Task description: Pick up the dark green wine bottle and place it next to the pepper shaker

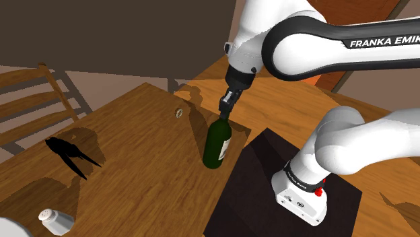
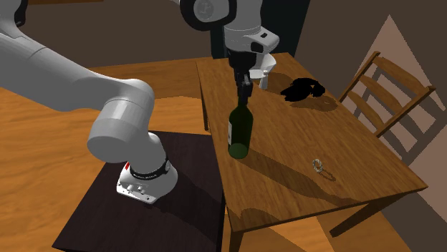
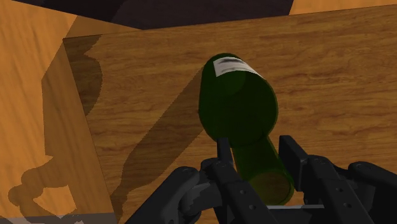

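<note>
Wooden counter [image 1: 128, 155] on a wooden floor, with a slatted chair [image 1: 40, 101] at its far side. Arm's stand [image 1: 269, 195], a dark box, sits against the counter's edge.

Shoulder view:
- Dark green wine bottle [image 1: 217, 145] stands upright near the counter edge closest to the stand.
- Whether its base rests on the wood or is just clear of it: cannot tell.
- Pale shaker [image 1: 56, 221] lies toward 8 o'clock from the bottle, well apart, near the counter's far end.
- Black, jagged object [image 1: 67, 153] at 9 o'clock from the bottle, also well apart.
- Small ring-like item [image 1: 179, 113] at 10 o'clock, nearer.

Hand [image 1: 226, 106] comes straight down over the bottle top. Wrist view: the two black fingers [image 3: 224, 159] sit narrow, pressed to either side of the neck, so the hand grips the bottle by its neck. White label shows on the body below.
</note>
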